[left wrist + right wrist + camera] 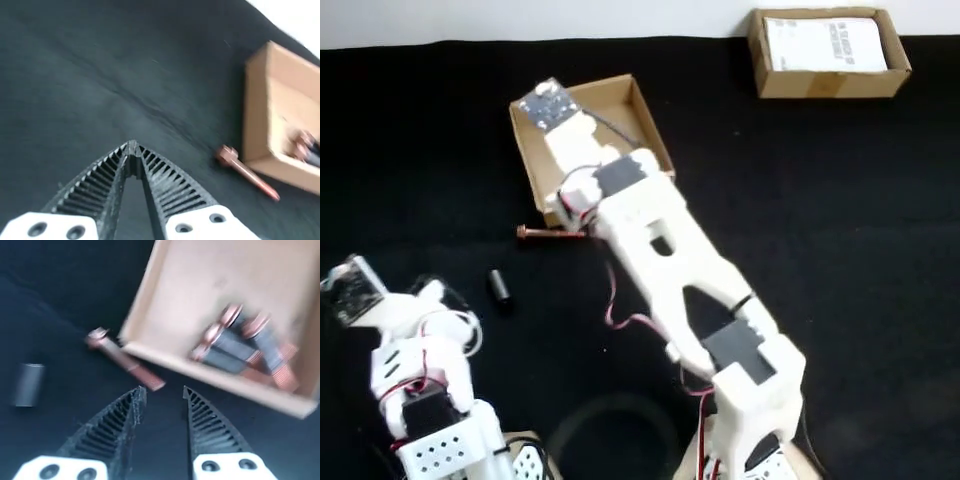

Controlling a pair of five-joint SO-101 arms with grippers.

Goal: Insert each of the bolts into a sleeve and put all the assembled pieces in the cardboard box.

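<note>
The bolt, lying just beside the cardboard box, looks stiff, light and slippery, best pinched mid-shank; right claw slightly open, empty; left claw closed, empty

The high camera looks down on the black table from above the arms' bases; the left wrist camera sits close behind the left gripper, the right one behind the right gripper, both aimed downward; all three share the bolt beside the cardboard box.
</note>
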